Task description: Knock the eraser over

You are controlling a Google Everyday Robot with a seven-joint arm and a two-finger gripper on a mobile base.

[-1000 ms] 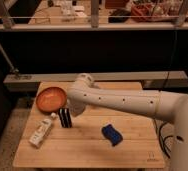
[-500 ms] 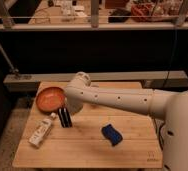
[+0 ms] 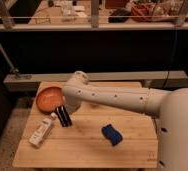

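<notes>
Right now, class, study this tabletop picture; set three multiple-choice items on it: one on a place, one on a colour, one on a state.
1. Where does the white bottle lie?
A. near the table's left edge
B. inside the bowl
C. beside the sponge

2. What colour is the bowl?
A. green
B. orange
C. white

3. How does the eraser stand?
A. flat on its side
B. on end, leaning
C. stacked on the sponge

Answers: 1 A, it lies at the left, clear of the bowl. 2 B, its inside shows orange. 3 B, the black block stands tilted, with the gripper holding its top.
</notes>
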